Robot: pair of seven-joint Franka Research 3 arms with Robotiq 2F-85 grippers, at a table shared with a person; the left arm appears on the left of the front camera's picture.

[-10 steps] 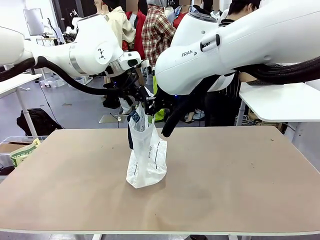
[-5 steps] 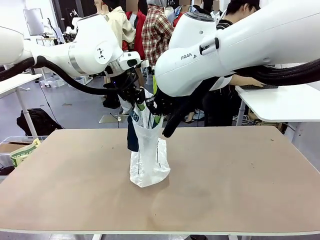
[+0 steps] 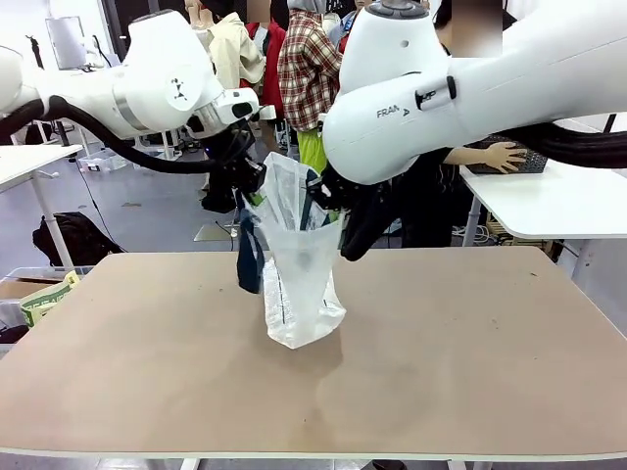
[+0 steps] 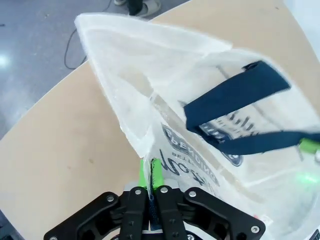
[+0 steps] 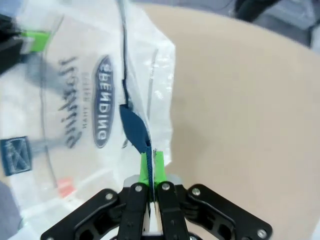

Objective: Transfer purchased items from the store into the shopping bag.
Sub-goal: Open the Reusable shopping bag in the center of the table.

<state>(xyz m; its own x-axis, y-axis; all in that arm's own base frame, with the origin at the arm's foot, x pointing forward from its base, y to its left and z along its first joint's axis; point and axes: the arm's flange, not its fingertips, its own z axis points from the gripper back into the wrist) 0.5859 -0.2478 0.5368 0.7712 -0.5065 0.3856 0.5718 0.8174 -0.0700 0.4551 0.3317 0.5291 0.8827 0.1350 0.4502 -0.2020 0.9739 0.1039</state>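
Observation:
The shopping bag (image 3: 299,284), translucent with navy handles, hangs upright over the middle of the table with its bottom just off the tabletop. My left gripper (image 3: 253,181) is shut on the bag's left rim, and my right gripper (image 3: 323,191) is shut on its right rim, so the mouth is held apart. In the left wrist view the green pads (image 4: 155,175) pinch the bag's plastic edge (image 4: 145,145), with a navy handle (image 4: 235,95) beyond. In the right wrist view the gripper (image 5: 150,167) clamps the rim at a navy handle (image 5: 134,125). The store and the purchased items are out of view.
The tan table (image 3: 470,343) spreads wide around the bag. A person stands at the far side behind my right arm, one hand (image 3: 505,155) on a keyboard at a white side table. A box (image 3: 44,299) sits on the floor at the left.
Both grippers have closed on the bag's rim and moved up and apart. The bag's mouth has widened, and the bag has shifted slightly right.

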